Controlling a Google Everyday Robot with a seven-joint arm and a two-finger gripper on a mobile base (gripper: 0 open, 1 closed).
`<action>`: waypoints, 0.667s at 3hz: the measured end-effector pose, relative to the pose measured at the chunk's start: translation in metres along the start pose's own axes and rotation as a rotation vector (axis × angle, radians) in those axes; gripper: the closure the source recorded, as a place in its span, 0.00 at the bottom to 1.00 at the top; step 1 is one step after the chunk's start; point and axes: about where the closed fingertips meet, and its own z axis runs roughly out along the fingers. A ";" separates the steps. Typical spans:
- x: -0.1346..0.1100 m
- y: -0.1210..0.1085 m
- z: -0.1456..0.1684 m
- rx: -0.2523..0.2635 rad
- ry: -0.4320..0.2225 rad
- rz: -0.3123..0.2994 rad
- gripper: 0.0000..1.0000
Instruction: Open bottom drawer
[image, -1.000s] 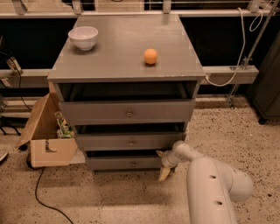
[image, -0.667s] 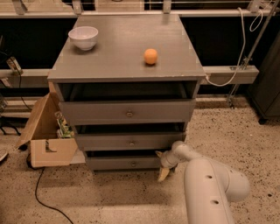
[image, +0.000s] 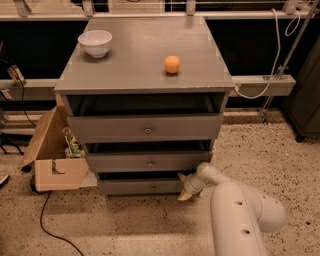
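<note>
Because the gripper (image: 183, 186) sits low at the right end of the bottom drawer (image: 135, 186), well right of its small round knob (image: 152, 188), with its two pale fingertips apart and clamped on nothing, I'd worry about the pull. It looks set for the drawer's corner, not the knob, so it could slip off the grey front. A tug from one end could also skew the drawer and jam it. That drawer is the lowest and narrowest of three, just above the floor, with a dark slit above its front. The middle drawer (image: 145, 162) juts out just above it, so a high reach could catch that instead. Up on the cabinet top, a hard jerk could set the orange ball (image: 172, 64) rolling toward the white bowl (image: 95, 42) at the far left.
</note>
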 end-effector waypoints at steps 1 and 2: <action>-0.004 -0.001 -0.007 0.000 0.000 0.000 0.73; -0.006 -0.002 -0.012 0.000 0.000 0.000 0.95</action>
